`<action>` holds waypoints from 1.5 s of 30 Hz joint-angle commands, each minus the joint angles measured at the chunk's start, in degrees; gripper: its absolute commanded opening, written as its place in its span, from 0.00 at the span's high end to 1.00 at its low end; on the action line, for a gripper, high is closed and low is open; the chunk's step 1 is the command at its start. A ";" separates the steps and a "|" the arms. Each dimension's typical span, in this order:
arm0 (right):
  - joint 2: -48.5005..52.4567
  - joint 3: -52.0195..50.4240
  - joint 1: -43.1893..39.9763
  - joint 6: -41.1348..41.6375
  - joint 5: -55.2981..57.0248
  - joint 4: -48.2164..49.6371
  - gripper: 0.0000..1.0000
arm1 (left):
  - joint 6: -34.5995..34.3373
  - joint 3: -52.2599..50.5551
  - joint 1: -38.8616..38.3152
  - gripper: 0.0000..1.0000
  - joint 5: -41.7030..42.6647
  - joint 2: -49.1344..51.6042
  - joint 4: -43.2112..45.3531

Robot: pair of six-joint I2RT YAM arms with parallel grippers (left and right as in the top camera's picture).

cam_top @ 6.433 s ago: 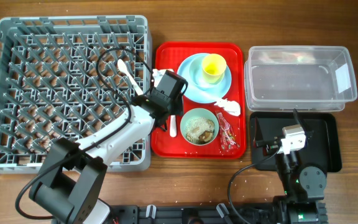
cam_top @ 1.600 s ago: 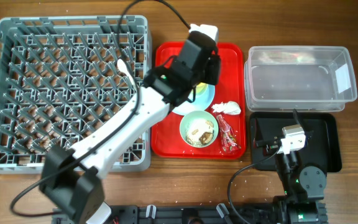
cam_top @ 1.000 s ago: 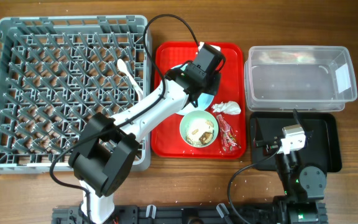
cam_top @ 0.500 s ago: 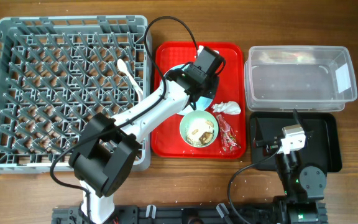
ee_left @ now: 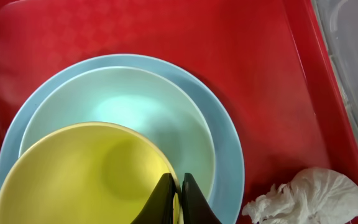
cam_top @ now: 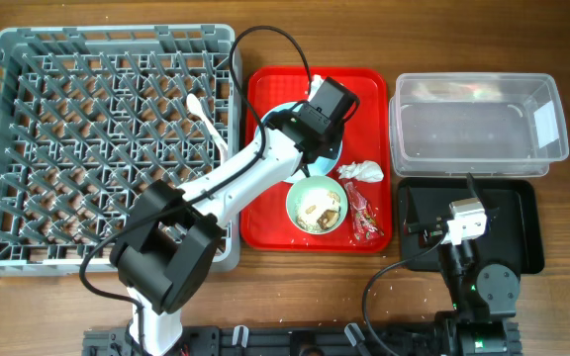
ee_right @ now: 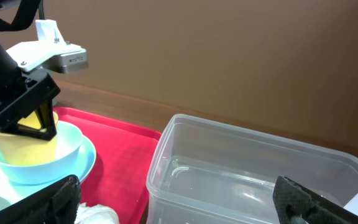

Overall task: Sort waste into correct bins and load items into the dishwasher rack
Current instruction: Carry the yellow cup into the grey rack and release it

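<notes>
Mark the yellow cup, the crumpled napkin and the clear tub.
yellow cup [ee_left: 86,180], left wrist view, on its inner floor.
crumpled napkin [ee_left: 303,196], left wrist view, on its middle.
clear tub [cam_top: 463,124], overhead view, on its bare floor.

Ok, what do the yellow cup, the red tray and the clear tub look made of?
Yellow cup: probably plastic, smooth and matte, thin even rim. Red tray: likely moulded plastic, faint patterned texture, slight sheen. Clear tub: transparent plastic, glossy, with highlights on its walls.
</notes>
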 commanded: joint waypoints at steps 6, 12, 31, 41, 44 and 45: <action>-0.24 -0.07 -0.24 0.02 -0.31 0.35 0.00 | -1.90 2.12 9.81 0.96 16.61 -19.21 -2.73; -0.24 -0.07 -0.24 0.02 -0.31 0.35 0.00 | -2.01 2.10 32.70 0.96 50.34 -21.59 -9.73; -0.24 -0.07 -0.24 0.02 -0.31 0.35 0.00 | 8.87 1.49 49.05 0.96 84.91 1.36 -22.23; -0.24 -0.07 -0.24 0.02 -0.31 0.35 0.00 | 11.78 1.49 49.44 0.96 68.17 1.66 -25.27; -0.24 -0.07 -0.24 0.02 -0.31 0.35 0.00 | 9.05 1.49 49.42 0.96 56.81 1.68 -25.14; -0.24 -0.07 -0.24 0.04 -0.31 0.35 0.00 | 9.05 1.49 49.42 0.96 55.58 1.68 -25.18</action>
